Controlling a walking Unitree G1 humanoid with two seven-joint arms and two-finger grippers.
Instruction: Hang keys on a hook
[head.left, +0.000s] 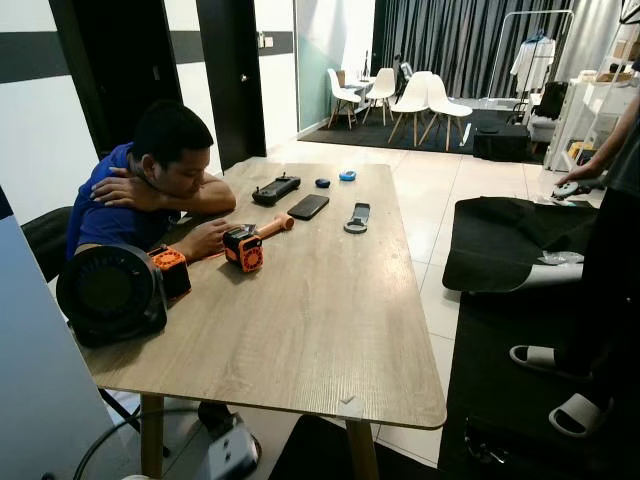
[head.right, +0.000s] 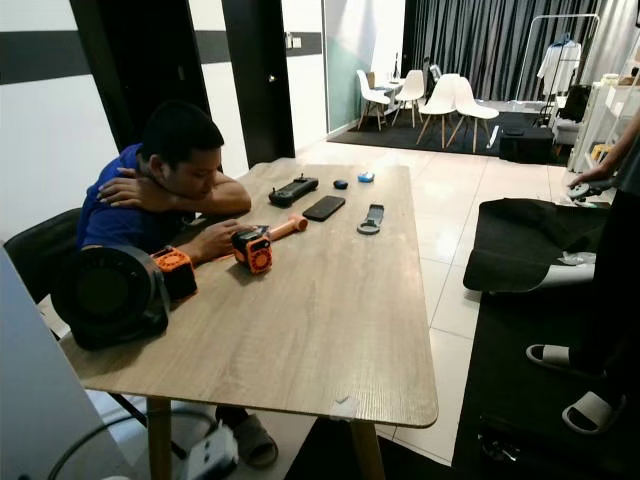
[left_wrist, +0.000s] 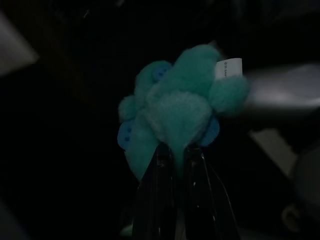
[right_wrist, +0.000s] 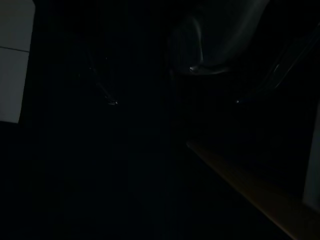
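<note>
My left gripper (left_wrist: 176, 150) pinches a teal plush keychain (left_wrist: 177, 105), 2 fingers tight on its base so it dangles free for hooking. Right gripper: can't tell.

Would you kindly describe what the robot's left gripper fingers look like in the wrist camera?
In the dim left wrist view, the left gripper has two long, slim black fingers with a glossy sheen, lying close side by side and narrowing toward their tips. No cables or markings can be made out in the dark.
</note>
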